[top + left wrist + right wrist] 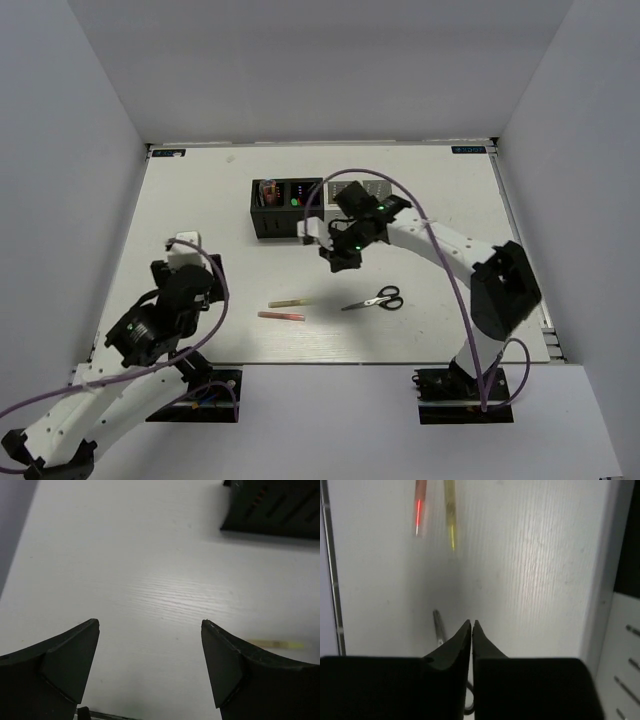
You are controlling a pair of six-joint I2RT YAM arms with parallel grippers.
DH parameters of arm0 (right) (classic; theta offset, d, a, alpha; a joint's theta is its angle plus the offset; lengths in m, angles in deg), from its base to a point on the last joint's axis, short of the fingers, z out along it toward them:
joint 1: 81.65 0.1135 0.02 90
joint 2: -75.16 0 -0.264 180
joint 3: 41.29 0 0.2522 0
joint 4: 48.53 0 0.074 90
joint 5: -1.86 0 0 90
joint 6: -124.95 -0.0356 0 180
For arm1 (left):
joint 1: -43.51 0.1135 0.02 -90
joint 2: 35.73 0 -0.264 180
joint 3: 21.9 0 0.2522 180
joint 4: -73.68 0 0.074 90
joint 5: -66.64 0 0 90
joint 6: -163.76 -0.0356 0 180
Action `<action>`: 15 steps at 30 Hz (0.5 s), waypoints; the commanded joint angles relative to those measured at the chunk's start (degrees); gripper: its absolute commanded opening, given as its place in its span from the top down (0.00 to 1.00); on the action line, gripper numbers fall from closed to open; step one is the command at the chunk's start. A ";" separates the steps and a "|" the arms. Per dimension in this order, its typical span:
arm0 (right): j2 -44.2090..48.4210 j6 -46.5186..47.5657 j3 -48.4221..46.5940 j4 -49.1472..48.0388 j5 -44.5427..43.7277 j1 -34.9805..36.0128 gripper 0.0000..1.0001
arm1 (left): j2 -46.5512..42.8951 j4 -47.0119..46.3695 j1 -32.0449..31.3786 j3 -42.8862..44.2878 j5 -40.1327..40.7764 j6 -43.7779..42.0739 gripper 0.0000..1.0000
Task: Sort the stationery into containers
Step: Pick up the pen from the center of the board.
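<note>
— Starting nearest the arm bases: how does the left end effector stand?
— Fingers wide apart, holding nothing, over bare bench at the left.
— And the loose stationery?
— The pink stick lies closest, its long axis left to right. The yellow stick lies just beyond it, nearly parallel. The scissors are to their right, with handles to the right and blades pointing left, slightly toward the near edge.
— The right end effector?
— Fingertips pressed together with nothing between them, hanging above the bench beyond the scissors.
— Farthest?
— The containers, a row running left to right. The two black ones on the left hold coloured items.
</note>
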 commanded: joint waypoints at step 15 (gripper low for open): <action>-26.02 -16.37 -31.72 9.02 -19.28 23.29 0.73 | -21.97 5.20 0.19 -9.10 25.86 7.84 0.04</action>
